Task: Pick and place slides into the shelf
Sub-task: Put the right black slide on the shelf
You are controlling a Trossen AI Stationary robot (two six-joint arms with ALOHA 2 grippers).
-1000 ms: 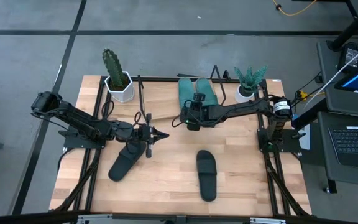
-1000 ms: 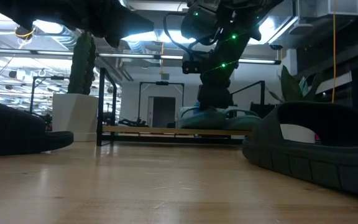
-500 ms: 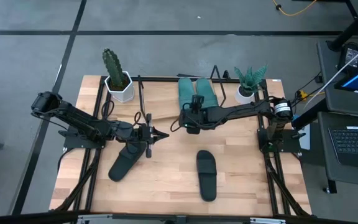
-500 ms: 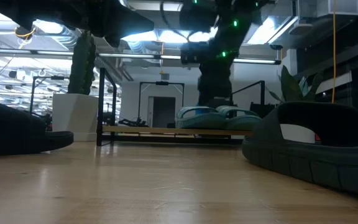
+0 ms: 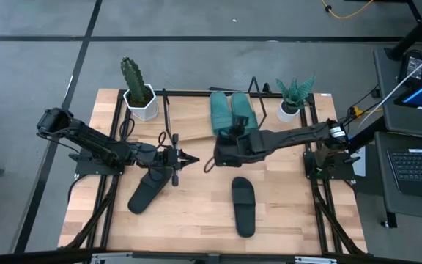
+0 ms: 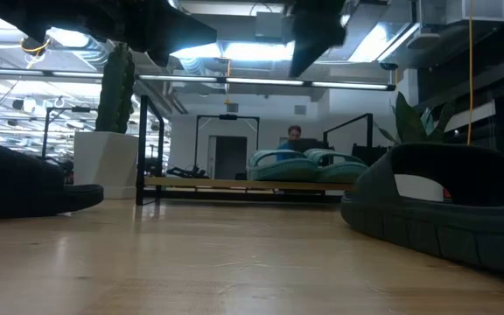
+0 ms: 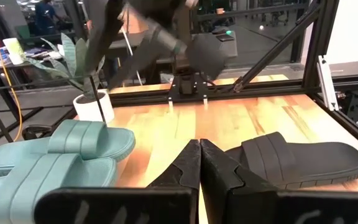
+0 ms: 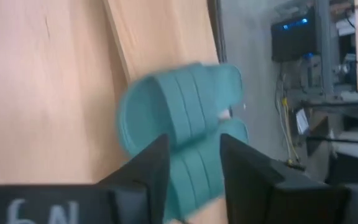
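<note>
Two teal slides (image 5: 231,111) lie side by side, soles down, on the slanted shelf (image 5: 193,119) at the table's far side; the low view also shows the teal slides (image 6: 304,164) there. One black slide (image 5: 243,206) lies flat near the table's middle. Another black slide (image 5: 144,193) lies toward the left. My right gripper (image 5: 220,153) hangs open above the table, just on the near side of the teal slides (image 8: 179,118), touching nothing. My left gripper (image 5: 190,158) is shut and holds nothing, hovering left of centre, beyond the left black slide.
A cactus in a white pot (image 5: 138,97) stands at the shelf's left end and a leafy plant in a white pot (image 5: 292,103) at its right end. Bare tabletop lies between the two black slides. A person (image 6: 294,134) sits in the room beyond the table.
My right gripper has come away from the teal slides on the shelf, risen and drawn back toward the table's near edge. Both teal slides stay on the shelf.
</note>
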